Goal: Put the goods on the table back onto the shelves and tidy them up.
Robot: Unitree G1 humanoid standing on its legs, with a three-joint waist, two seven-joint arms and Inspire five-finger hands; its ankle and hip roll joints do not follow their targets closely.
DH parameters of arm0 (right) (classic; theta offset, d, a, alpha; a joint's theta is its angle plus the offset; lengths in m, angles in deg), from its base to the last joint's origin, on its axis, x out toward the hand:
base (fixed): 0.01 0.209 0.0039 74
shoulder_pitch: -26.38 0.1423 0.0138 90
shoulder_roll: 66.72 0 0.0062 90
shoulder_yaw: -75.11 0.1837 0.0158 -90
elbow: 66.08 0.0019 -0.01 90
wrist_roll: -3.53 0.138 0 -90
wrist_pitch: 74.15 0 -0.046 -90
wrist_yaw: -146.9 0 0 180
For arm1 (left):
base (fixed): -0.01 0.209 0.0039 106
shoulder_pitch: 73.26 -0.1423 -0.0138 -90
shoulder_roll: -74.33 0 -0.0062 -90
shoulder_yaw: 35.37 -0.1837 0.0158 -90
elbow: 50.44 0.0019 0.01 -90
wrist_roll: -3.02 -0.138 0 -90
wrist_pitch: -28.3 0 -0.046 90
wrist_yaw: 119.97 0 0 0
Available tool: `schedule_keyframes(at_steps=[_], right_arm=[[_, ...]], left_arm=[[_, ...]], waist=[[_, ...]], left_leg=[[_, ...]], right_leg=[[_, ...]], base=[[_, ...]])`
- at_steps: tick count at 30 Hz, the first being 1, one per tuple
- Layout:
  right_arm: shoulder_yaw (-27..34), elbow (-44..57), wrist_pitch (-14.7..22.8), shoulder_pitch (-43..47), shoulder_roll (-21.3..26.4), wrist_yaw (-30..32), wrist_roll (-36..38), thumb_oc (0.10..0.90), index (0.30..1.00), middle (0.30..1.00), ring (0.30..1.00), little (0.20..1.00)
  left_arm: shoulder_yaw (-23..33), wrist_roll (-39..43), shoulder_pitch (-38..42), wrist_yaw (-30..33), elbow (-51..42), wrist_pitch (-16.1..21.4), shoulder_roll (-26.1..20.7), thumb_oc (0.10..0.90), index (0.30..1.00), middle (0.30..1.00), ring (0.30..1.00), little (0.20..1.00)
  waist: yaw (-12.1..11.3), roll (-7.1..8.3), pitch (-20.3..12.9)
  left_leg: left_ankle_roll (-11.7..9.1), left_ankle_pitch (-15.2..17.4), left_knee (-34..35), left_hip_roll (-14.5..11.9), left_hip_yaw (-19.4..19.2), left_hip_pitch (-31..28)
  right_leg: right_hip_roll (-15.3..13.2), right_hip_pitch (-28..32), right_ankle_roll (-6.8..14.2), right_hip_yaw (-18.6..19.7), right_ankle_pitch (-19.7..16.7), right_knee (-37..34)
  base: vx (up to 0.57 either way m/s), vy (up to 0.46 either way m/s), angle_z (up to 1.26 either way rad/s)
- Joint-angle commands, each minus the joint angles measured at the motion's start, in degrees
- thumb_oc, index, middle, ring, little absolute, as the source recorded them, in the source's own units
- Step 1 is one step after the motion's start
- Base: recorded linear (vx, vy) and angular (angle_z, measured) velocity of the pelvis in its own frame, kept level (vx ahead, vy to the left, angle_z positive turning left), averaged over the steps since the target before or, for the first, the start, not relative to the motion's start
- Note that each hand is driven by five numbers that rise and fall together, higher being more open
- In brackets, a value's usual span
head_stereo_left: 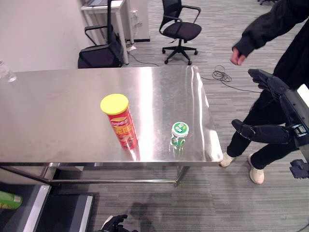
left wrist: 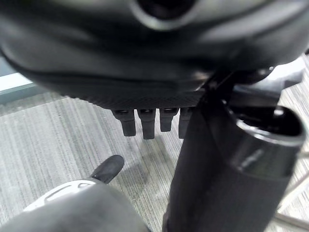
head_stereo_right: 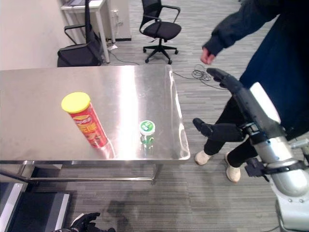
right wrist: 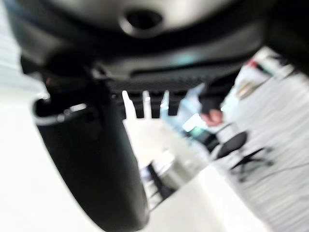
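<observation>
Surface: a stainless-steel table [head_stereo_left: 58,101] with a bare shiny top, carrying the two goods not yet shelved.
Tall item: a red cylindrical snack can with a yellow lid [head_stereo_left: 120,122], standing upright, well apart from the right hand and on its inner side.
Small item: a clear little jar with a green-and-white lid [head_stereo_left: 179,134], upright, between the can and the right hand, near the table edge that faces that hand.
Right hand: the dark right hand [head_stereo_right: 227,104] is raised off the side of the table, fingers straight and spread, thumb stuck out below them, holding nothing.
Left hand: the dark left hand [head_stereo_left: 115,224] hangs low, below the table's front edge; its fingers look relaxed and it carries nothing.
Bystander: a person in dark clothes and pale shoes [head_stereo_left: 282,53] stands just beyond the right hand, one hand [head_stereo_left: 237,57] stretched towards the table.
Risk: a sweep of the right hand towards the jar could, by my reading, brush the person's arm; a sideways knock would likely topple the tall can or push the jar over the near edge.
</observation>
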State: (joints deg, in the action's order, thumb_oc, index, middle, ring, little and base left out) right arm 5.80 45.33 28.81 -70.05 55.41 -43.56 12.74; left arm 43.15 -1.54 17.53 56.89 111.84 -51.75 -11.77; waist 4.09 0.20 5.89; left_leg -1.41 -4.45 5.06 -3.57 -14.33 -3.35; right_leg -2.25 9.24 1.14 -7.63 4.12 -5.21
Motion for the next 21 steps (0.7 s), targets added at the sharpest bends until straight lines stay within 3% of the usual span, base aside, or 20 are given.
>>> schedule_keyframes(at_steps=[1,8,11,21], right_arm=[[1.0,4.3,3.3,1.9,3.5,-0.1,1.3,0.800,0.900,0.900,0.900,0.900],[-7.8,2.9,2.7,6.5,5.6,-2.9,1.4,0.800,0.900,0.900,0.900,0.900],[-12.1,1.3,1.6,7.9,6.9,-3.4,-1.9,0.800,0.900,0.900,0.900,0.900],[-14.7,-3.3,0.8,8.8,5.4,-1.9,-3.5,0.800,0.900,0.900,0.900,0.900]], left_arm=[[-4.8,-1.0,0.2,-0.9,5.4,1.1,2.7,0.800,0.900,0.900,0.900,0.900],[-6.8,-1.2,0.8,-1.7,4.5,1.1,2.7,0.800,0.900,0.900,0.900,0.900],[-6.4,0.1,0.8,-2.0,4.5,0.9,2.6,0.800,0.900,0.900,0.900,0.900],[-7.8,2.3,0.6,-2.8,2.6,1.0,2.7,0.800,0.900,0.900,0.900,0.900]], waist=[[-2.3,1.68,-4.4],[-3.5,1.63,-4.6],[-4.1,1.68,-4.8],[-4.8,1.79,-4.9]], left_leg=[[-2.3,-1.0,-0.4,-2.6,-0.9,4.0],[-2.4,-1.0,-0.4,-2.4,-0.2,3.8],[-2.3,-0.8,-0.4,-2.1,0.2,3.6],[-2.0,-0.3,-0.4,-1.6,1.5,3.2]], right_leg=[[0.2,-1.9,4.0,2.2,-1.7,0.2],[0.1,-1.6,3.8,1.2,-1.7,0.3],[-0.1,-1.2,3.8,0.8,-1.7,0.3],[-0.4,-0.7,3.7,-0.3,-1.5,0.5]], base=[[0.00,-0.001,0.10],[0.00,-0.001,0.04],[0.00,0.013,0.11],[0.01,0.013,0.07]])
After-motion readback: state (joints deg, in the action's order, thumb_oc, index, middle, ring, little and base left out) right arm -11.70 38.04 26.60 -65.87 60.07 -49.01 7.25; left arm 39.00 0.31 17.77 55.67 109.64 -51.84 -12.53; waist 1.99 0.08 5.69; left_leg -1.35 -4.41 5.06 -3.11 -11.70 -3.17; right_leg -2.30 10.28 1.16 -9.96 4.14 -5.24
